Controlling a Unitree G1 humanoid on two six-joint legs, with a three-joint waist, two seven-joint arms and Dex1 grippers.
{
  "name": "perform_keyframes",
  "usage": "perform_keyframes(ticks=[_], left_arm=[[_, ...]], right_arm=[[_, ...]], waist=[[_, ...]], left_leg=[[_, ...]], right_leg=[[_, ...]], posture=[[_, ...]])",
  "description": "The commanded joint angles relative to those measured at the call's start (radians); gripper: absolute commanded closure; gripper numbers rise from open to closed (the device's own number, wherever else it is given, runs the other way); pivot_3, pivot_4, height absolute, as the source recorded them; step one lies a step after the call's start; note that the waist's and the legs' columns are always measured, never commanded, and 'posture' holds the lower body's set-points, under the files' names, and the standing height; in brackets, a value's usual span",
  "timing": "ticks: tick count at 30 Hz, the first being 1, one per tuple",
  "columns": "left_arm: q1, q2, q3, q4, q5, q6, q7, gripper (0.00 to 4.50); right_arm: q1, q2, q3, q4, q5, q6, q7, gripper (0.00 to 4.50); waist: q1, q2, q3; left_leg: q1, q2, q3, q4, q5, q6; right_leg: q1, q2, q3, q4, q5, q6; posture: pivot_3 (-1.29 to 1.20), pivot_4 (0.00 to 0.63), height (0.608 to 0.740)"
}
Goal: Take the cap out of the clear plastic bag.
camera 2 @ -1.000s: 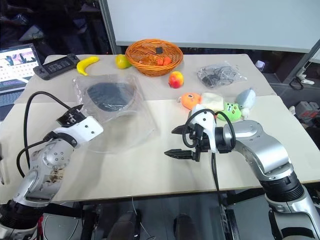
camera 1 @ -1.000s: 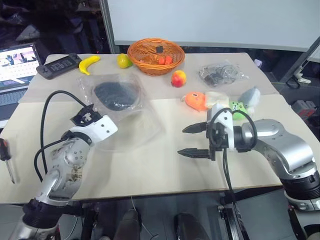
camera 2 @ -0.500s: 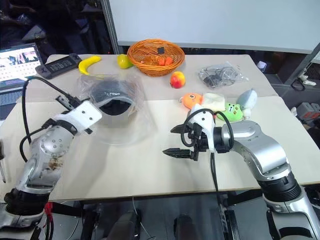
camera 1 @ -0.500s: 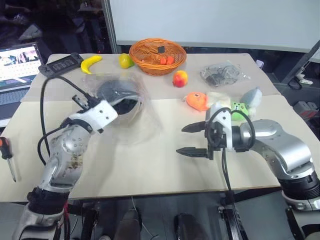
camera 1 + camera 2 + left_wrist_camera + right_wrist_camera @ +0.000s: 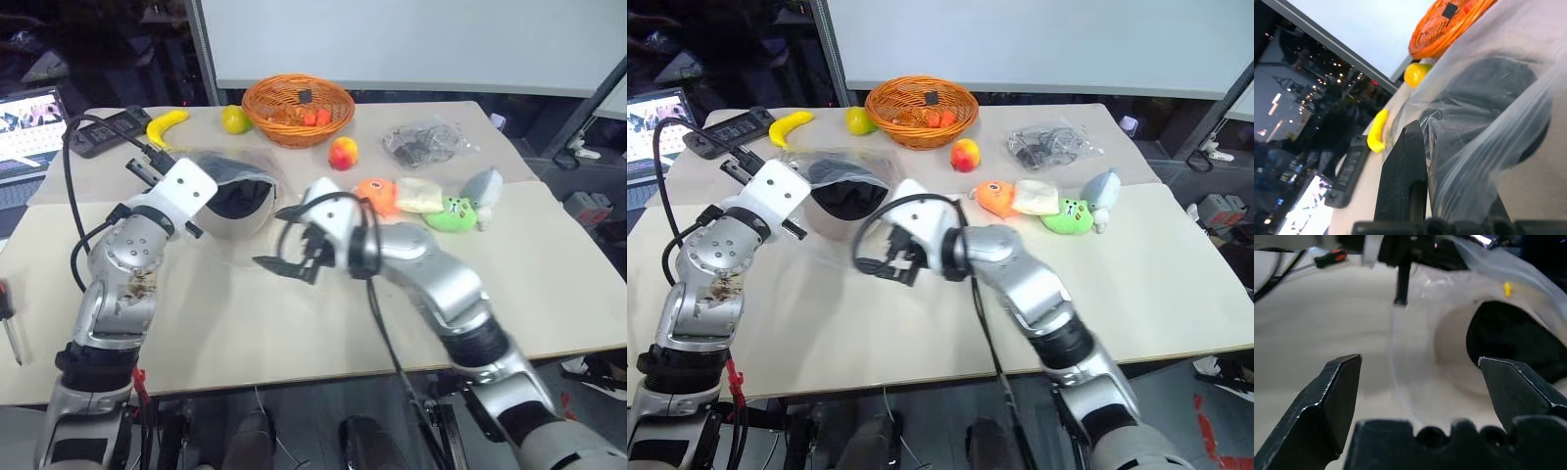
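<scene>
The left gripper [image 5: 201, 211] sits in the upper left of the head view, its black fingers [image 5: 1403, 178] pressed together on a fold of the clear plastic bag [image 5: 257, 217], pinching the crinkly film at the bag's edge and holding it lifted off the table [image 5: 549, 284]. The bag's mouth gapes toward the middle of the frame. Inside it, the cap [image 5: 238, 199] shows as a dark rounded shape, its black underside facing out, just left of the frame's centre and below the wicker basket [image 5: 298, 108].

The right gripper [image 5: 286, 238] is near the centre of the frame, right at the bag's opening, its two fingers spread wide with nothing between them. In its wrist view the cap [image 5: 1513, 345] lies ahead, beyond the fingertips, behind the transparent film.

Along the top of the frame sit the basket, a yellow-green fruit [image 5: 234, 118], a banana [image 5: 164, 126] and a dark handheld device [image 5: 106, 134]. A red-yellow fruit [image 5: 342, 153] lies below the basket. To the right are a smaller clear bag of dark items [image 5: 424, 145], an orange plush toy [image 5: 376, 194], a pale packet [image 5: 419, 194], a green plush [image 5: 453, 212] and a grey plush [image 5: 482, 186].
</scene>
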Motion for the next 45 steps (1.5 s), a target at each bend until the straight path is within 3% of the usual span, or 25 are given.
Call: perform_keyframes(ticks=[1, 9, 12, 18, 23, 32, 43, 45], left_arm=[[-0.02, 0.001, 0.029, -0.012, -0.016, 0.003, 0.007, 4.32], [-0.027, -0.021, 0.042, -0.017, -0.049, -0.001, 0.025, 4.32], [-0.024, -0.039, 0.053, -0.021, -0.06, 0.011, 0.036, 4.32], [-0.027, -0.042, 0.054, -0.026, -0.064, 0.014, 0.051, 4.32], [-0.022, -0.045, 0.062, -0.045, -0.062, 0.021, 0.063, 4.32], [0.029, -0.066, 0.069, -0.103, -0.071, 0.051, 0.079, 4.32], [0.09, -0.087, 0.017, -0.206, -0.062, 0.083, 0.073, 4.32], [0.096, -0.089, 0.018, -0.215, -0.064, 0.093, 0.076, 4.5]], right_arm=[[-0.028, 0.02, 0.088, 0.137, -0.171, -0.175, -0.061, 0.0], [-0.2, 0.133, 0.184, 0.666, -0.499, -0.506, -0.373, 0.0], [-0.288, 0.225, 0.18, 0.919, -0.555, -0.593, -0.496, 0.0], [-0.388, 0.366, 0.177, 1.194, -0.598, -0.74, -0.538, 0.0], [-0.386, 0.376, 0.187, 1.24, -0.637, -0.812, -0.505, 0.0], [-0.463, 0.483, 0.168, 1.404, -0.694, -0.707, -0.625, 0.0], [-0.452, 0.529, 0.154, 1.442, -0.71, -0.711, -0.649, 0.0], [-0.453, 0.533, 0.164, 1.439, -0.722, -0.722, -0.659, 0.5]], waist=[[0.004, -0.001, -0.001], [-0.004, -0.001, -0.001], [-0.009, -0.001, -0.001], [-0.018, -0.001, -0.001], [-0.009, -0.002, -0.001], [-0.01, -0.002, -0.001], [-0.009, -0.002, -0.001], [-0.009, -0.002, -0.001]], left_leg=[[0.0, 0.0, 0.0, 0.0, 0.0, 0.0], [-0.003, 0.0, 0.0, 0.0, 0.001, -0.002], [-0.003, 0.0, 0.0, -0.002, 0.001, -0.002], [-0.003, 0.0, 0.0, -0.004, 0.001, -0.003], [-0.003, 0.0, 0.0, -0.004, 0.001, -0.003], [-0.003, 0.0, 0.0, -0.005, 0.002, -0.003], [-0.003, 0.0, 0.0, -0.004, 0.002, -0.003], [-0.003, 0.0, 0.0, -0.004, 0.002, -0.003]], right_leg=[[0.0, 0.0, 0.0, 0.0, 0.0, 0.0], [-0.008, 0.0, 0.0, 0.006, 0.0, 0.0], [-0.009, 0.0, 0.0, 0.007, 0.0, -0.001], [-0.01, 0.0, 0.0, 0.007, 0.0, -0.001], [-0.01, -0.001, -0.001, 0.007, 0.0, -0.001], [-0.011, -0.001, 0.0, 0.008, 0.0, -0.001], [-0.01, -0.001, 0.0, 0.008, 0.0, -0.001], [-0.01, -0.001, 0.0, 0.008, 0.0, -0.001]], posture=[[0.0, 0.15, 0.74], [0.0, 0.15, 0.74], [0.0, 0.15, 0.74], [0.0, 0.15, 0.74], [0.0, 0.15, 0.74], [0.0, 0.15, 0.74], [0.0, 0.15, 0.74], [0.0, 0.15, 0.74]])
